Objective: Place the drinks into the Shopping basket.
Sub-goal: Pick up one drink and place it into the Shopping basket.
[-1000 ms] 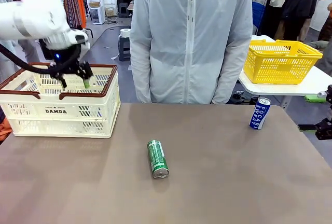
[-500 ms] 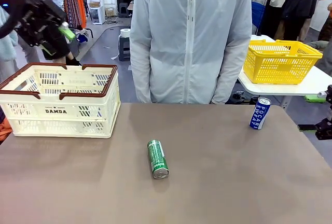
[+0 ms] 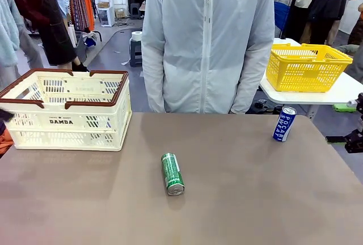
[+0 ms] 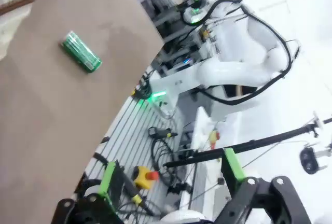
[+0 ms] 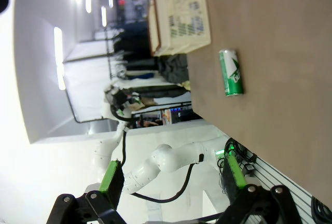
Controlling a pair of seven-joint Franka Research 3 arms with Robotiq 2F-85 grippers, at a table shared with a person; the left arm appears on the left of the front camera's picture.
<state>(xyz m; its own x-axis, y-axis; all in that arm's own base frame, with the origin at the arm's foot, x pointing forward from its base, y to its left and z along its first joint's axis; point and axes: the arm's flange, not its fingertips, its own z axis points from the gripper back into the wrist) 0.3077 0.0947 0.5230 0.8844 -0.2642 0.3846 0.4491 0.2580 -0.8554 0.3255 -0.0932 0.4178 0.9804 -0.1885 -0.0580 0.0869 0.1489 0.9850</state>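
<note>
A green can [image 3: 172, 173] lies on its side in the middle of the brown table, also seen as the green can [image 4: 81, 52] and the green can [image 5: 231, 72]. A blue POCARI SWEAT can [image 3: 284, 123] stands upright at the far right. The cream Shopping basket [image 3: 62, 109] with its brown rim sits at the far left; what is inside it is hidden. My left gripper [image 4: 171, 180] hangs open and holds nothing, off the table's near side. My right gripper [image 5: 172, 177] is open too, well away from the green can.
A person in a white jacket [image 3: 207, 41] stands at the table's far edge. A yellow mesh basket [image 3: 306, 66] rests on a separate white table at the back right. Part of my right arm [image 3: 354, 137] shows at the right edge.
My left arm rose from over the Shopping basket, swung up and to the left, and has left the front view. The cans on the table have not moved.
</note>
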